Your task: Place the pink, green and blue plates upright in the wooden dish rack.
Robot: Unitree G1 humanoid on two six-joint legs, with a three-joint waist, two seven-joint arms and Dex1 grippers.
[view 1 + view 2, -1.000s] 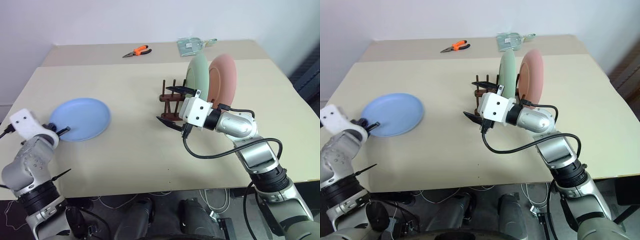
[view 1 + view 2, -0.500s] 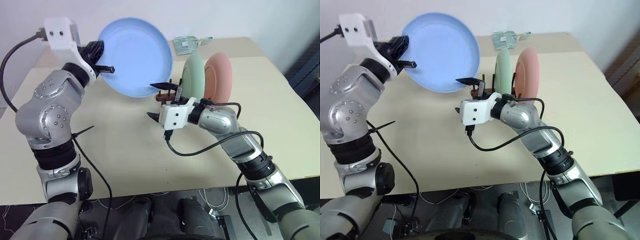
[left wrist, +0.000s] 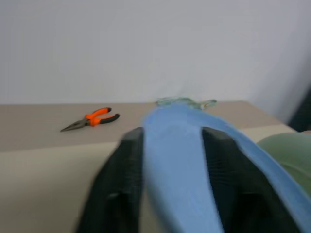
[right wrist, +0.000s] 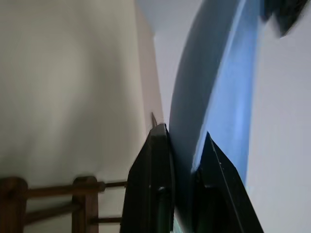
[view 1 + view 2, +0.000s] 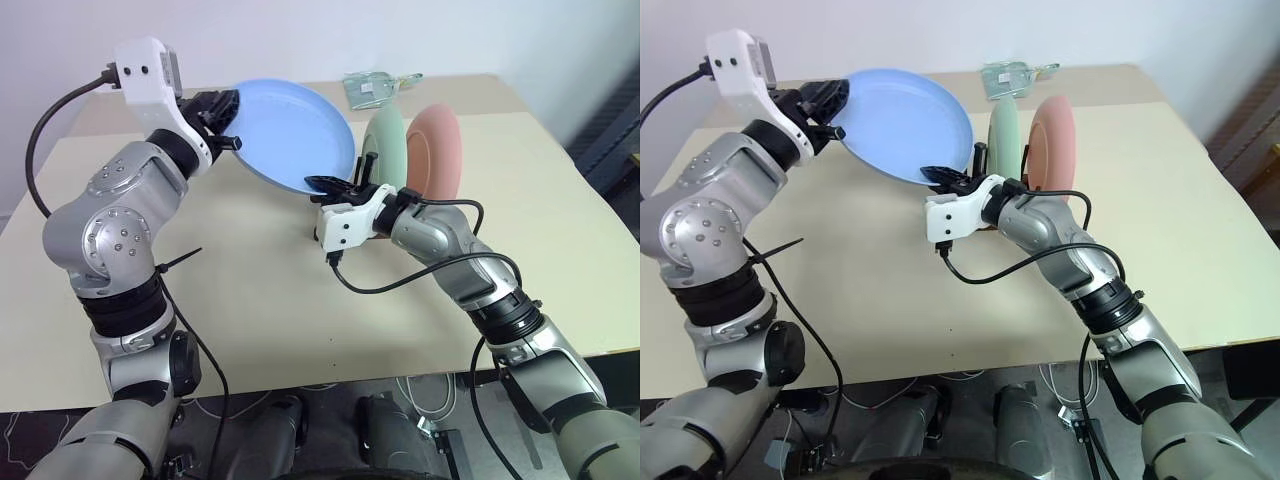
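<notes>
The right gripper (image 4: 181,160) has its two black fingers (image 4: 158,179) closed on the rim of the blue plate (image 4: 214,92), one finger on each face of the rim. The plate is seen nearly edge-on, its curved rim sweeping away from the fingers against a pale wall. At the far end of that rim a dark shape (image 4: 284,14) sits at the plate's edge, too blurred to make out. Beside the gripper lies the beige table (image 4: 68,92). Near the base of the fingers stand two dark brown upright dowels of the wooden dish rack (image 4: 53,201), joined by thin cross rods, apart from the plate.
</notes>
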